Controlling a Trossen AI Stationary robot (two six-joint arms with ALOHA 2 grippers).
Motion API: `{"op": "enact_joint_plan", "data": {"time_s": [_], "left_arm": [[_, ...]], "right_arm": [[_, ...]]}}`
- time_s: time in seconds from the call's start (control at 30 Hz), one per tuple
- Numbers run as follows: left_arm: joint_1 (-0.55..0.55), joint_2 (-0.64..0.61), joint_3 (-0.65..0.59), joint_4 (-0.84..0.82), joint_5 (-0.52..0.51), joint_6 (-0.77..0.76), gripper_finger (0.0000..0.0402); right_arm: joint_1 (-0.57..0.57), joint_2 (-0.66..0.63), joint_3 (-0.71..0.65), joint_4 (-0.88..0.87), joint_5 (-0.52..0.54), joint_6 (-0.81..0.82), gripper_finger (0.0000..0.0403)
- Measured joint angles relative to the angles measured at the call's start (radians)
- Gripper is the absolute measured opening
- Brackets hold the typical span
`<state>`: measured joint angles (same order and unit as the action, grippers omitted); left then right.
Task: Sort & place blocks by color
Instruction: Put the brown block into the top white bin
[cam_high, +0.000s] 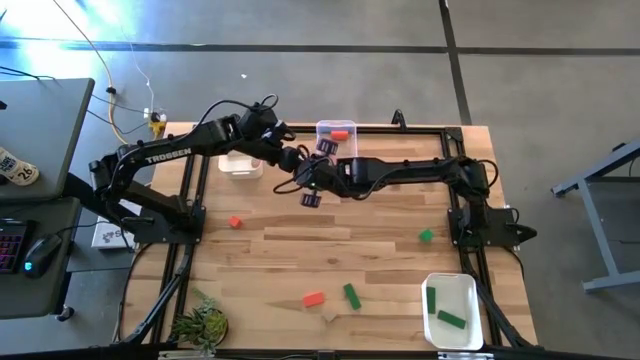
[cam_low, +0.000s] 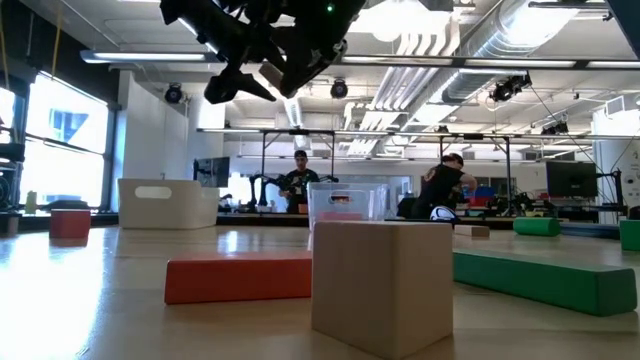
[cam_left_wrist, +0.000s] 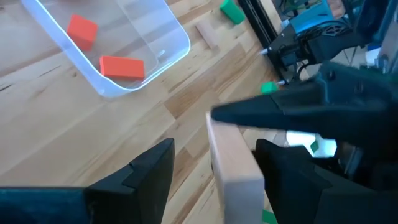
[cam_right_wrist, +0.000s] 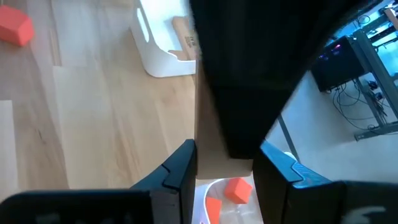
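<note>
A pale wood bar (cam_left_wrist: 233, 171) is up in the air over the table's far middle, where both grippers meet. My right gripper (cam_right_wrist: 225, 168), reaching in from the right (cam_high: 312, 178), is shut on it. My left gripper (cam_left_wrist: 215, 148), coming from the left (cam_high: 294, 160), is open with a finger on either side of the same bar; whether one finger touches it, I cannot tell. On the table lie a red cube (cam_high: 235, 221), a green cube (cam_high: 426, 236), a red bar (cam_high: 314, 298), a green bar (cam_high: 351, 295) and a wood cube (cam_high: 328, 316). My right gripper pinches the pale wood bar between its two fingers, on the bar's long sides (cam_right_wrist: 211, 158). The bar runs straight out ahead along the fingers. It is lifted clear of the table, and its other end lies under my left gripper's dark body.
A clear bin (cam_high: 336, 130) with red blocks stands at the far edge. A white bin (cam_high: 240, 165) holding a wood piece sits left of the grippers. Another white bin (cam_high: 450, 310) with green bars is at the near right. A small plant (cam_high: 200, 325) stands at the near left corner.
</note>
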<state>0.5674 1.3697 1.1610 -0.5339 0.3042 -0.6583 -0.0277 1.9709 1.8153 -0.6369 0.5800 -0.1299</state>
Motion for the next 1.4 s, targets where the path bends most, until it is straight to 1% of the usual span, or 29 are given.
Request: {"op": "enact_joint_plan", "data": {"time_s": [0.13, 0.23, 0.37, 0.6, 0.73, 0.87, 1.1, 1.3, 1.4], "left_arm": [[0.0, 0.0, 0.0, 0.0, 0.002, 0.013, 0.0202], [0.0, 0.0, 0.0, 0.0, -0.004, 0.016, 0.0182], [0.0, 0.0, 0.0, 0.006, -0.041, 0.04, 0.0144], [0.0, 0.0, 0.0, 0.012, -0.045, 0.066, 0.007], [0.0, 0.0, 0.0, 0.011, -0.05, 0.079, 0.0035], [-0.001, 0.0, 0.0, 0.009, -0.054, 0.115, 0.0032], [-0.001, 0.0, 0.0, 0.01, -0.053, 0.131, 0.0032], [-0.001, 0.0, -0.001, 0.005, -0.068, 0.156, 0.0032], [-0.001, 0.0, -0.001, -0.006, -0.105, 0.173, 0.0032]], "right_arm": [[-0.012, 0.0, 0.0, -0.002, -0.007, 0.025, 0.01], [-0.015, 0.0, 0.0, -0.002, -0.013, 0.036, 0.01], [-0.015, 0.0, 0.0, -0.006, -0.031, 0.039, 0.01], [-0.019, 0.0, 0.0, -0.01, -0.032, 0.035, 0.01], [-0.019, 0.0, -0.001, -0.01, -0.024, 0.033, 0.01], [-0.019, 0.0, -0.001, -0.01, -0.027, 0.035, 0.0108], [-0.019, 0.0, -0.001, -0.01, -0.022, 0.052, 0.0131], [-0.026, 0.0, -0.001, -0.031, -0.038, 0.088, 0.0167], [-0.027, 0.0, -0.001, -0.037, -0.038, 0.089, 0.0189]]}}
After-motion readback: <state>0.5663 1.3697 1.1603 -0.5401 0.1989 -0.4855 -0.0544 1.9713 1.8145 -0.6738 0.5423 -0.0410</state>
